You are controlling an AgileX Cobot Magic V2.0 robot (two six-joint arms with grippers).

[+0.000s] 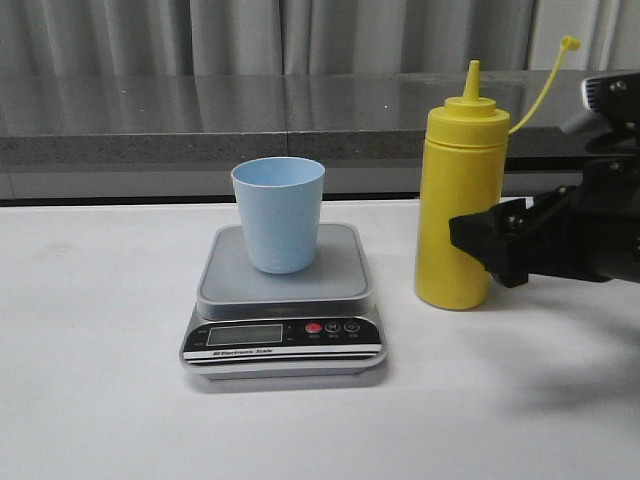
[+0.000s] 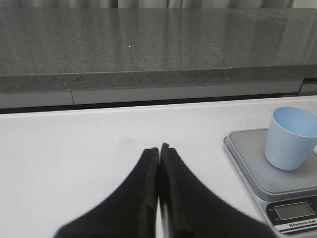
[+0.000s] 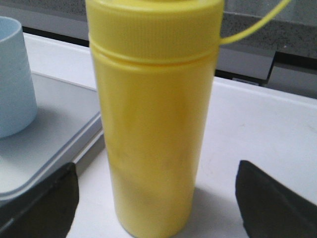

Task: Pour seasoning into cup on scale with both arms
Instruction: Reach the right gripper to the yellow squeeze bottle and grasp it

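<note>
The left gripper [image 2: 159, 148] is pressed fully closed, its two black fingers meeting at the tips with nothing between them, well above the white table [image 1: 90, 330]. Off to one side of those closed tips, well apart from them, lies the scale [image 1: 283, 305] with its grey platform, blank display and red button [image 1: 313, 327].

On the platform stands the pale blue cup [image 1: 279, 214], upright, mouth up; what little of its inside shows looks empty (the front view does not reach the bottom).

Just beside the scale, on the table, stands the yellow squeeze bottle [image 1: 461, 200]. Its long axis is vertical, nozzle pointing straight up, and the thin cap strap [image 1: 545, 85] arcs away from its neck with the cap at the end. The wall is opaque, so its fill cannot be told.

The right gripper [image 3: 158, 193] is spread wide, one finger [image 3: 44, 203] on either side of the bottle's lower body, with clear gaps on both sides; it holds nothing, the bottle centred between the jaws.
</note>
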